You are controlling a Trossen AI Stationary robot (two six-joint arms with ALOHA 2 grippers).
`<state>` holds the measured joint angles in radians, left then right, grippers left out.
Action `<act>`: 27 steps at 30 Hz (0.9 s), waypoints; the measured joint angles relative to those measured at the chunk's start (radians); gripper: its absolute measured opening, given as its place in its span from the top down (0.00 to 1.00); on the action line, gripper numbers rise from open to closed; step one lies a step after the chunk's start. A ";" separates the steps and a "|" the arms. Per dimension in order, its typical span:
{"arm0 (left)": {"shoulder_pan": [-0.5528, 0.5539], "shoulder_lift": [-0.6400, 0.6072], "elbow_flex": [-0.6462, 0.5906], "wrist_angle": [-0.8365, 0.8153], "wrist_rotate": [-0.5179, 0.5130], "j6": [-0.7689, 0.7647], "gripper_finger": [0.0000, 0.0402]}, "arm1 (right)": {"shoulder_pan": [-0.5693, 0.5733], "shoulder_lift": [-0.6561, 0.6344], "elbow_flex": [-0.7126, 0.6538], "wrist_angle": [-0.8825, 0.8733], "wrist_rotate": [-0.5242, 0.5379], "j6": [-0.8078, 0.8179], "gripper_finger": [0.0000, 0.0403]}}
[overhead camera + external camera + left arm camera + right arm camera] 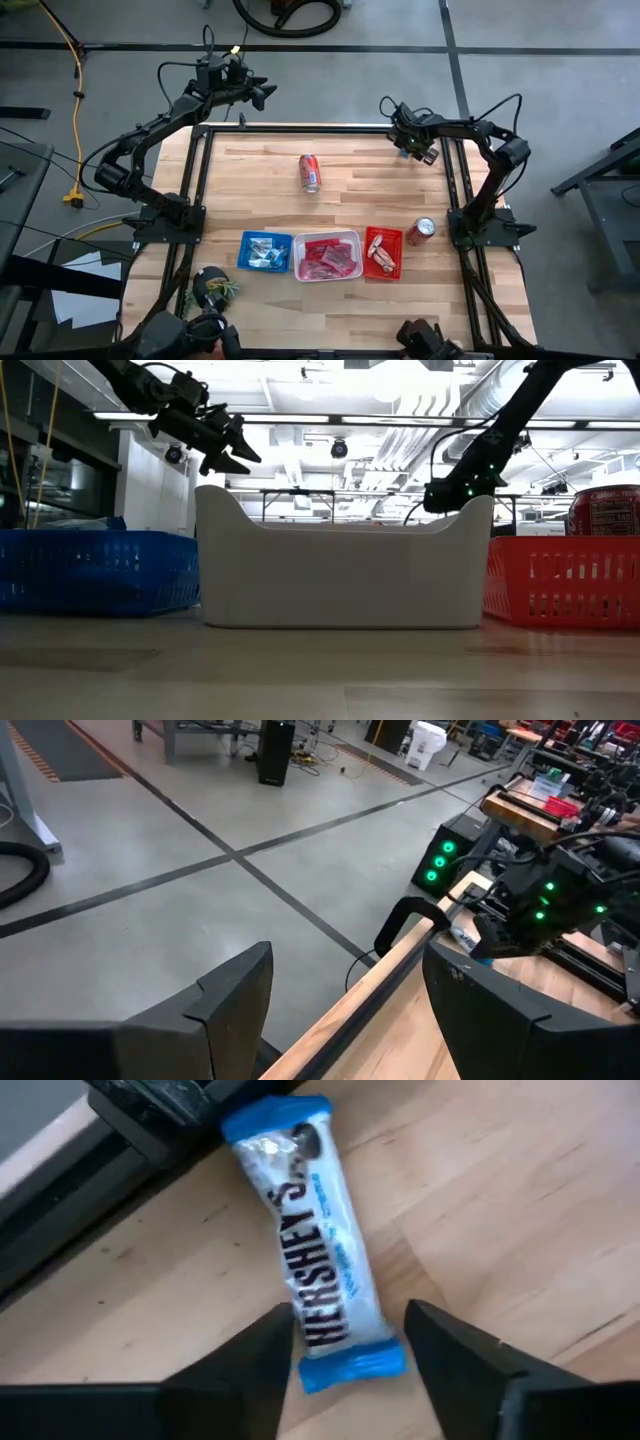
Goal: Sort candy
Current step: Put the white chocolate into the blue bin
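1. A blue-and-white wrapped Hershey's candy bar point(315, 1230) lies flat on the light wooden table top point(500, 1210), its long axis running away from the camera.
2. The right gripper point(345, 1355) is positioned over the near end of the bar, its two dark fingers point(250, 1370) standing apart, one on each side of the wrapper's near blue crimped end.
3. The fingers sit just beside the wrapper edges; whether they touch it cannot be determined.
4. The far blue end of the bar lies against a black metal frame rail point(150, 1120) bordering the table edge.
5. Grey floor shows beyond the rail.
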<state>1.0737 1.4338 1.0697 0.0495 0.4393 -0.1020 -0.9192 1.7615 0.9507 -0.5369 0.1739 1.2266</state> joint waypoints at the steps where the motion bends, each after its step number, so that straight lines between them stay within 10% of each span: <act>1: 0.000 0.000 0.000 0.000 0.000 -0.001 0.39 | 0.008 0.000 -0.001 -0.003 0.011 -0.002 0.54; 8: -0.005 0.000 0.000 0.001 0.009 -0.083 0.39 | 0.051 -0.037 0.021 -0.055 0.013 -0.149 0.96; 16: -0.100 0.000 0.000 0.110 0.232 -0.258 0.39 | 0.077 -0.283 0.022 -0.029 -0.027 -0.611 0.98; 27: -0.552 -0.006 0.001 0.213 0.154 -0.402 0.39 | 0.246 -0.622 0.021 -0.009 -0.376 -1.056 0.99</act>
<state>0.5214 1.4275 1.0706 0.2628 0.5936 -0.5042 -0.6728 1.1395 0.9719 -0.5460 -0.2017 0.1710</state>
